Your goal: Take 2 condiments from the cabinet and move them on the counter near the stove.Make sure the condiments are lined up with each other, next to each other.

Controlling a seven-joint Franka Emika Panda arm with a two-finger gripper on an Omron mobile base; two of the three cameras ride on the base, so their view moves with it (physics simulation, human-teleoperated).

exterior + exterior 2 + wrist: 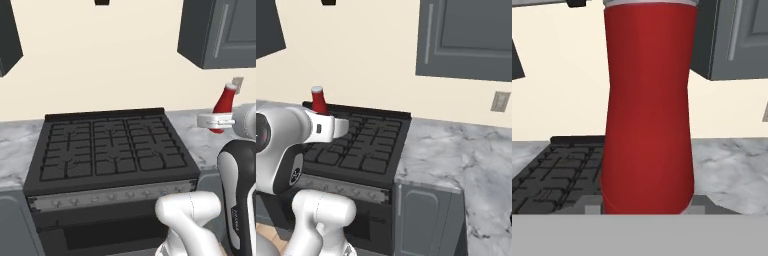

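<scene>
My gripper (216,121) is shut on a condiment, a slim red squeeze bottle (225,104) with a white cap, and holds it upright in the air. In the hand view the red bottle (647,110) stands close before the camera, with the black stove (557,172) low on the left and the marble counter (732,170) low on the right. From the right base view the bottle (319,103) rises out of the white hand (326,127). The dark grey cabinet (220,30) hangs at the upper right, its door closed and its silver handle (429,32) vertical.
The wide gas stove (110,145) fills the middle, with marble counter to its left (15,145) and to its right (456,150). A wall outlet (500,101) sits above the right counter. Another dark wall cabinet (7,35) hangs at the far left.
</scene>
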